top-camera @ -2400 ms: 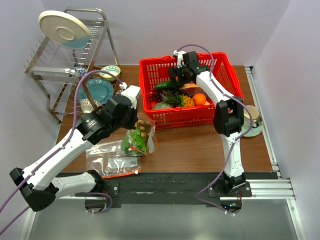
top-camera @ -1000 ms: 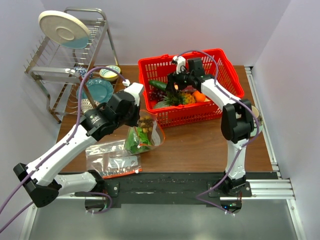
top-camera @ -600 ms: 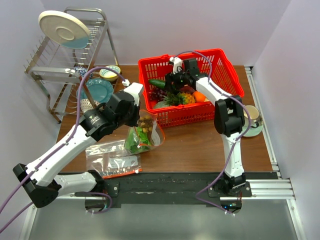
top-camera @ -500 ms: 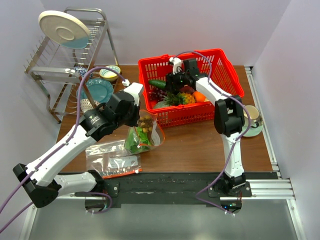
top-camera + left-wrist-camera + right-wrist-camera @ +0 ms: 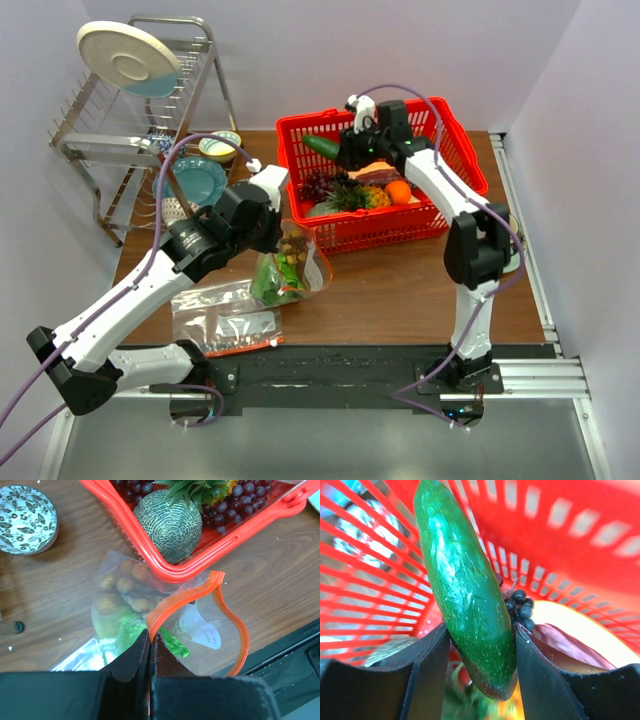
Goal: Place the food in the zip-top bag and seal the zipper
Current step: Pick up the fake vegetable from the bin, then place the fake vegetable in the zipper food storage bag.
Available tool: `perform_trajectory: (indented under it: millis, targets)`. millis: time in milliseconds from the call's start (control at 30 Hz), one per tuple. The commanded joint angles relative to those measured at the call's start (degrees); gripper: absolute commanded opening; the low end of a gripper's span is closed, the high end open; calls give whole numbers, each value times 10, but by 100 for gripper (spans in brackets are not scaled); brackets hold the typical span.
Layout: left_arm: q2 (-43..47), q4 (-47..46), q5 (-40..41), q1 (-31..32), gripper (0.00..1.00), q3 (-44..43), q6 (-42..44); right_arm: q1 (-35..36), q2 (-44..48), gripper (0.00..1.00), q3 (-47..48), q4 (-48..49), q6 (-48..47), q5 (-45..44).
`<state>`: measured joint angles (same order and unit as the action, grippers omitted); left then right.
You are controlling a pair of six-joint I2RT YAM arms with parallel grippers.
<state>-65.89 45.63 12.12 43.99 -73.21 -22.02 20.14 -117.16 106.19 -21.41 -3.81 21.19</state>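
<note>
The left fingers (image 5: 132,662) are pinched shut on the orange zipper (image 5: 185,597). They hold the zip-top bag (image 5: 210,635) open just past their tips, high over the tabletop (image 5: 280,580). The brown nuts (image 5: 125,587) and green cabbage (image 5: 120,630) are inside it. Farther off, the right fingers (image 5: 427,665) squeeze the cucumber (image 5: 465,595) between them, up inside the red basket (image 5: 560,540). This looks like the carrying step. Next, the cucumber needs to go over to the bag's mouth and slide in, end first.

the dark green cucumber (image 5: 465,580) hung tilted above the basket (image 5: 400,232). the clear bag (image 5: 200,630) sagged on the bench (image 5: 400,290), orange zipper (image 5: 235,625) gaping, nuts (image 5: 122,585) and cabbage (image 5: 112,632) inside.
</note>
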Motion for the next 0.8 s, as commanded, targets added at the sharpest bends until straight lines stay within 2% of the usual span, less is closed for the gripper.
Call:
perform_trajectory:
  millis: [0, 133, 333, 500, 600, 767]
  targets:
    - [15, -48, -16, -3, 0, 13, -10, 0, 99, 12, -29, -4, 28, -46]
    - [16, -48, -17, -2, 0, 16, -7, 0, 154, 10, -58, -20, 88, -45]
    - [19, -58, -19, -3, 0, 25, -4, 2, 256, 7, -118, -71, 189, 11]
    - [21, -66, -31, -3, 0, 29, -2, 15, 367, 8, -236, -96, 228, 34]
    - [22, -67, -32, -3, 0, 31, -2, 40, 431, 9, -282, -136, 231, 44]
    - [18, -67, -32, -3, 0, 29, -5, 128, 483, 9, -324, -216, 221, 48]
